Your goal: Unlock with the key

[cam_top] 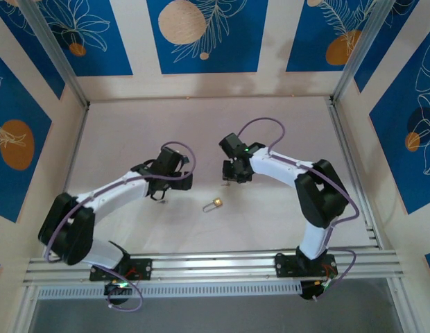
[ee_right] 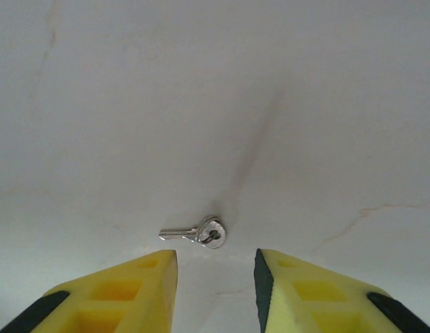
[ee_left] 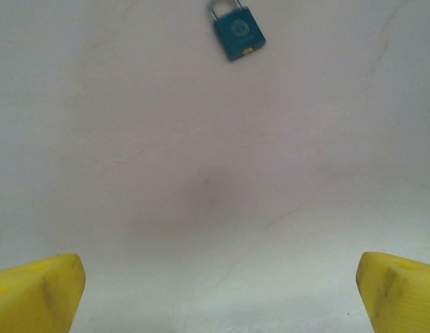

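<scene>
silver flat round-headed key; teal squarish padlock

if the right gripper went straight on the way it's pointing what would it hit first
Most likely the key: it lies flat on the table just ahead of the right gripper, slightly left of the gap between its jaws. Depth is unclear, so the tips might touch the table first.

On the white table lie a padlock and key.
</scene>
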`<action>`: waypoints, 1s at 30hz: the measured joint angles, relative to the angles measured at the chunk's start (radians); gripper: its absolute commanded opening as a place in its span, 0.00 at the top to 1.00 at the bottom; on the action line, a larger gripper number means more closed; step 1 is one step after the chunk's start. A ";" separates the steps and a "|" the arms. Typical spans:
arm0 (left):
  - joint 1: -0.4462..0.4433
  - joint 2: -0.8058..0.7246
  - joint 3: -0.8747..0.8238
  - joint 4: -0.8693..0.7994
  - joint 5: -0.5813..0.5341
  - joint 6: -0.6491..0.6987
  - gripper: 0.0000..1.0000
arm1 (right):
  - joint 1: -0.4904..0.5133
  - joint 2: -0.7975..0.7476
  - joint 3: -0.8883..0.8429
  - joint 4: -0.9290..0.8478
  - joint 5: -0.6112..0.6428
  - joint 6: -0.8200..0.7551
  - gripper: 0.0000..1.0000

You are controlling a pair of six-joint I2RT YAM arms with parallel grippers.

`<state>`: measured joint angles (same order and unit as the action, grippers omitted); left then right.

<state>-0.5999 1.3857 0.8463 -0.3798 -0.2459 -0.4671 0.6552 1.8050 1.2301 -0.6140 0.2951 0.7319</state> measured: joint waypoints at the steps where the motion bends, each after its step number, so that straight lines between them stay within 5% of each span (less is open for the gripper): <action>1: 0.000 -0.036 -0.018 0.005 -0.018 -0.008 0.00 | 0.006 0.017 0.011 -0.012 0.005 0.001 0.63; 8: 0.007 -0.179 -0.108 0.058 -0.081 -0.044 0.00 | 0.031 0.110 0.075 -0.063 0.048 0.008 0.69; 30: 0.009 -0.172 -0.131 0.104 -0.073 -0.052 0.00 | 0.033 0.122 0.086 -0.075 0.058 0.011 0.91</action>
<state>-0.5911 1.2140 0.7151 -0.2760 -0.3187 -0.5190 0.6880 1.9270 1.3159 -0.6888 0.3531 0.7429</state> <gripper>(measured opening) 0.998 0.104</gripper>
